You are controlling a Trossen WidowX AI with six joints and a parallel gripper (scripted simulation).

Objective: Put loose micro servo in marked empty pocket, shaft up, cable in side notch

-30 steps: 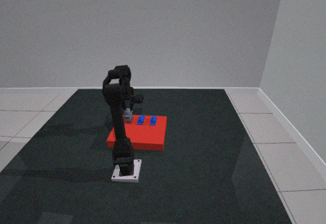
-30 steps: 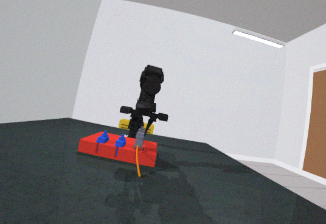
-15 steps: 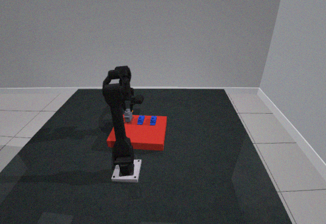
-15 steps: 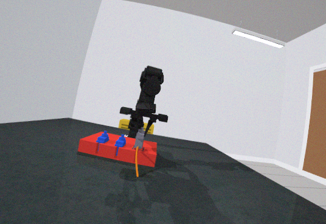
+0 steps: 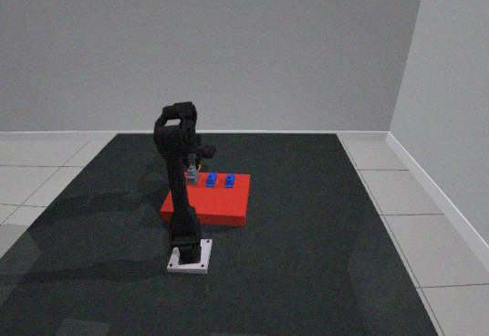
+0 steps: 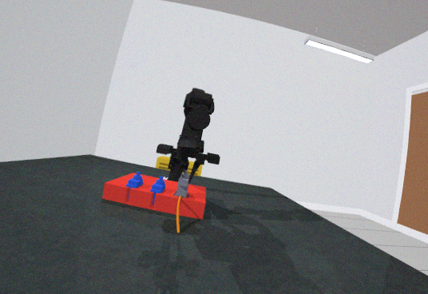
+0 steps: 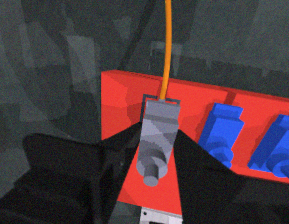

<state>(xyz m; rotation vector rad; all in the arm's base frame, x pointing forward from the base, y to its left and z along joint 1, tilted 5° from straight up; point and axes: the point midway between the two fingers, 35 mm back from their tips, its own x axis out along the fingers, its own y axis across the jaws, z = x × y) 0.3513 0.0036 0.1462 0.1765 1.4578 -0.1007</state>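
Note:
The grey micro servo point(image 5: 192, 176) point(image 6: 183, 186) point(image 7: 156, 142) is upright, output shaft up, at the marked pocket point(image 7: 143, 110) near one end of the red deck point(image 5: 214, 204) point(image 6: 116, 195) point(image 7: 116, 100). Its body stands taller above the deck than the blue servos. The pocket's outline shows around its cable end; whether its underside is inside the pocket is hidden. Its orange cable point(image 6: 178, 216) point(image 7: 168, 45) leaves over the deck's edge and hangs down outside; I cannot tell whether it lies in the notch. My gripper point(image 7: 158, 129) is shut on the servo's sides.
Two blue servos point(image 5: 211, 180) point(image 5: 230, 181) point(image 6: 136, 181) point(image 6: 158, 185) point(image 7: 222, 127) point(image 7: 279, 145) sit in the deck in a row beside the grey one, the nearer one close to a finger. The arm's white base plate point(image 5: 207, 257) point(image 7: 162, 217) lies beyond the deck's opposite edge. A yellow object point(image 6: 163, 162) stands behind.

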